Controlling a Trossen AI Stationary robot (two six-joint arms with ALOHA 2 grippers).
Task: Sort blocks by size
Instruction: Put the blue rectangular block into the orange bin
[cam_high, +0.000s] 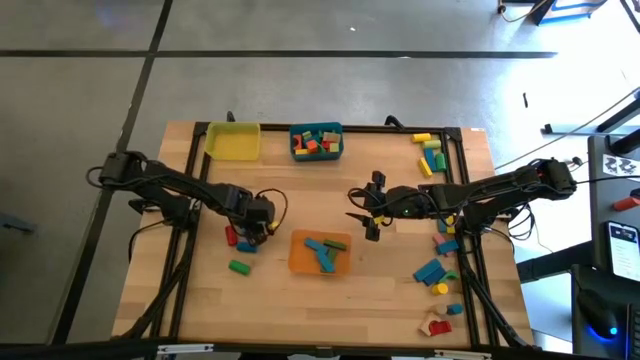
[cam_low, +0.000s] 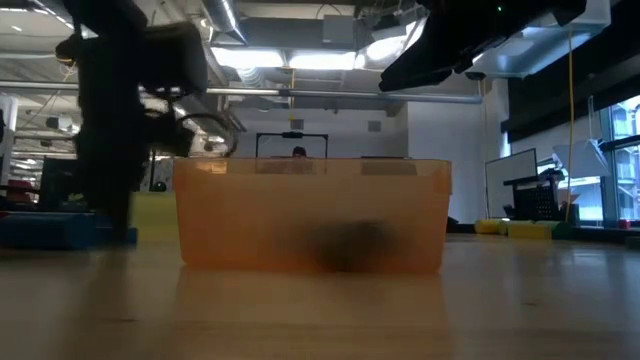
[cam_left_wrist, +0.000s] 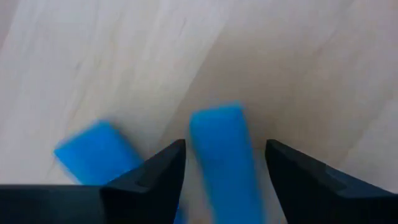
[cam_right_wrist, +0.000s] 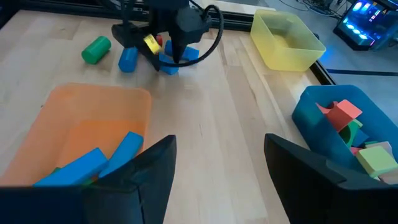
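Observation:
My left gripper points down at the table left of the orange bin. It is open, and its fingers stand on either side of a long blue block that lies flat on the wood, with a small gap on each side. A second blue block lies beside it. A red block and a green block lie close by. My right gripper hangs open above the table's middle with nothing between its fingers.
The orange bin holds a few blue blocks. A yellow bin and a teal bin with mixed blocks stand at the far edge. Loose blocks lie along the right side. Bare wood lies between the two grippers.

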